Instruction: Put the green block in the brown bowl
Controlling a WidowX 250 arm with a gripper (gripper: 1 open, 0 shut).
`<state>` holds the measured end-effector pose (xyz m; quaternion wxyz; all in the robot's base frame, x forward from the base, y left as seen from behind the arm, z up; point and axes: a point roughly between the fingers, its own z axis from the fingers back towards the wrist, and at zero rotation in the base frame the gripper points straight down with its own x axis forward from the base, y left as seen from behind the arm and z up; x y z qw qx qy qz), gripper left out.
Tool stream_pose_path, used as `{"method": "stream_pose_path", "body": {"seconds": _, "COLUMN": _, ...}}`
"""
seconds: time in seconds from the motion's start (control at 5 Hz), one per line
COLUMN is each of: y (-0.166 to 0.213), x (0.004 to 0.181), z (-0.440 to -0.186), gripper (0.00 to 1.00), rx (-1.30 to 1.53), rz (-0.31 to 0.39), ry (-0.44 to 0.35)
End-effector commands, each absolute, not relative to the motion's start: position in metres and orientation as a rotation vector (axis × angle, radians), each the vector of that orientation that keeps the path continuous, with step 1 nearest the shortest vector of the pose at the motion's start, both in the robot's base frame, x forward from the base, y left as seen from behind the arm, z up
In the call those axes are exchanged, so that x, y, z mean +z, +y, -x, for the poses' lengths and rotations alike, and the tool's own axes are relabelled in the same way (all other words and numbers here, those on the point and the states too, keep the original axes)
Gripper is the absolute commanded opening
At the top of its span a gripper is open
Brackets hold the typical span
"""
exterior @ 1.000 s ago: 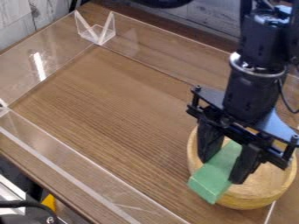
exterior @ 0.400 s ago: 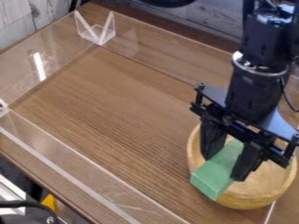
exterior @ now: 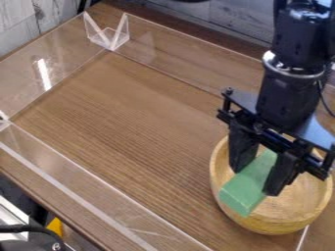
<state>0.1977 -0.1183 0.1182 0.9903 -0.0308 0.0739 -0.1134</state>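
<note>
from my camera i look down on a wooden table point(exterior: 124, 123), with my black gripper point(exterior: 252, 162) coming in at the right side. its two fingers point down over the brown bowl point(exterior: 299, 208), which sits toward the lower right of the view. the hand is pinching the green block point(exterior: 245, 190) between its fingers, one on each side of the block's upper end. the block hangs tilted, its lower end reaching toward the left part of the bowl's rim, and in my view it lies across the inside of the bowl. i cannot tell whether it touches the wood beneath it. the bowl is round and light tan, and the gripper hides part of its far side.

at the top left, well apart from the bowl, i see a small clear plastic holder point(exterior: 108, 32) near the table's far edge. in the lower left corner there are some dark cables point(exterior: 19, 230) beside the table, with a bit of yellow point(exterior: 54, 225) among them.
</note>
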Motion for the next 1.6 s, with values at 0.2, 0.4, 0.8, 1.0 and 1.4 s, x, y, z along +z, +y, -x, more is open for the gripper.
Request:
{"method": "stream_pose_path", "body": {"seconds": 0.2, "y": -0.111, "x": 0.124, "z": -0.205, "gripper": 0.0, "rx": -0.177, "rz": 0.078, "ry": 0.106}}
{"method": "stream_pose_path", "body": {"seconds": 0.4, "y": -0.11, "x": 0.122, "z": -0.205, "gripper": 0.0, "rx": -0.161, "rz": 0.081, "ry": 0.106}}
{"method": "stream_pose_path", "body": {"seconds": 0.8, "y": -0.106, "x": 0.12, "z": -0.207, "gripper": 0.0, "rx": -0.131, "rz": 0.087, "ry": 0.104}}
{"method": "stream_pose_path", "body": {"seconds": 1.0, "y": -0.104, "x": 0.119, "z": -0.207, "gripper": 1.0, "rx": -0.117, "rz": 0.091, "ry": 0.104}}
{"method": "stream_pose_path", "body": {"seconds": 1.4, "y": -0.096, "x": 0.121, "z": -0.21, "gripper": 1.0, "rx": -0.084, "rz": 0.096, "ry": 0.094}}
